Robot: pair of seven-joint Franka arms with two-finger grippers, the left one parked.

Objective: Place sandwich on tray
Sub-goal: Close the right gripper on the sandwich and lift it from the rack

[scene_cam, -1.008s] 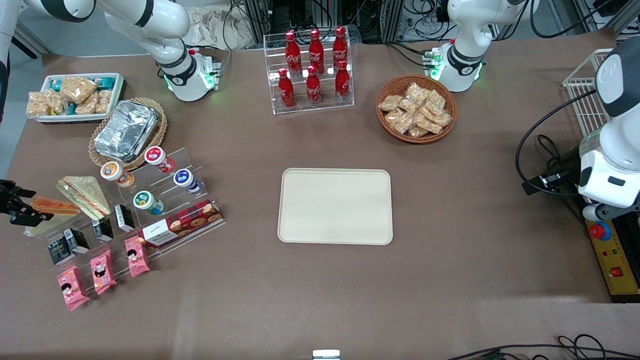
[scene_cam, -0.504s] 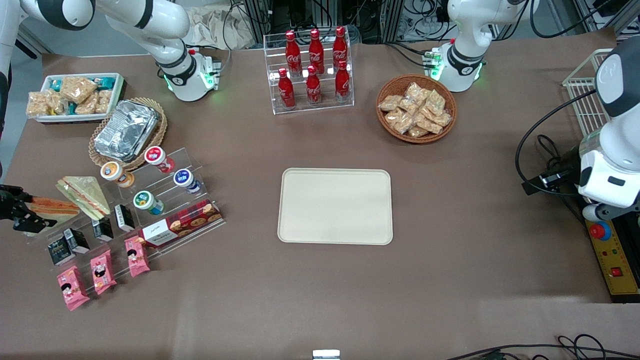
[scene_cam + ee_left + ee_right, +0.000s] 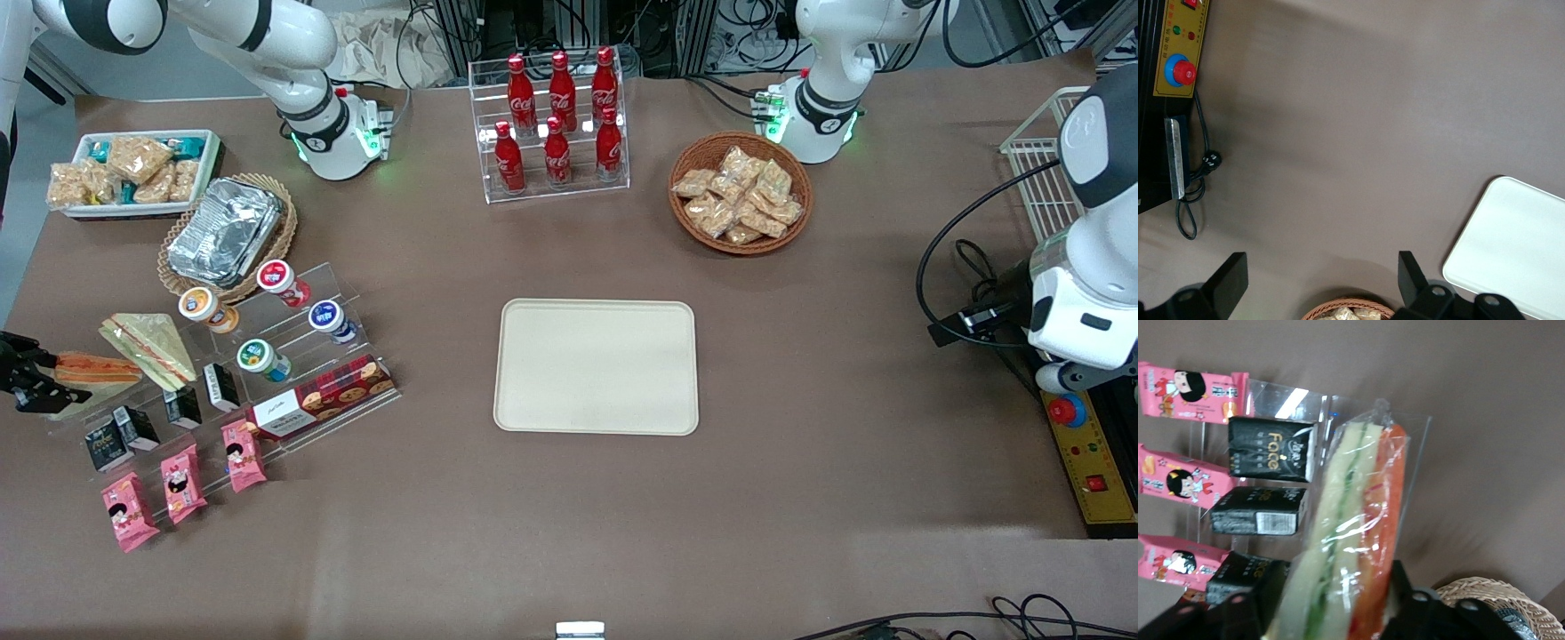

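Note:
The sandwich (image 3: 98, 367), a wrapped wedge with a broad orange-red band and a green layer, lies on the clear display stand at the working arm's end of the table. My right gripper (image 3: 36, 380) is at its outer end. In the right wrist view the sandwich (image 3: 1358, 527) runs between the two black fingers (image 3: 1415, 607) of the gripper (image 3: 1331, 620), which stand wide apart on either side of it. The cream-beige tray (image 3: 596, 366) lies bare at the table's middle; its corner also shows in the left wrist view (image 3: 1511, 247).
A paler wrapped sandwich (image 3: 149, 347) lies beside the task sandwich. The stand also holds black cartons (image 3: 1268, 447), pink snack packets (image 3: 178, 480), yogurt cups (image 3: 267, 356) and a biscuit box (image 3: 320, 398). A wicker basket with foil trays (image 3: 227, 233) and a white snack bin (image 3: 133, 173) stand farther back.
My gripper has come down a little. The sandwich has stayed where it was on the stand.

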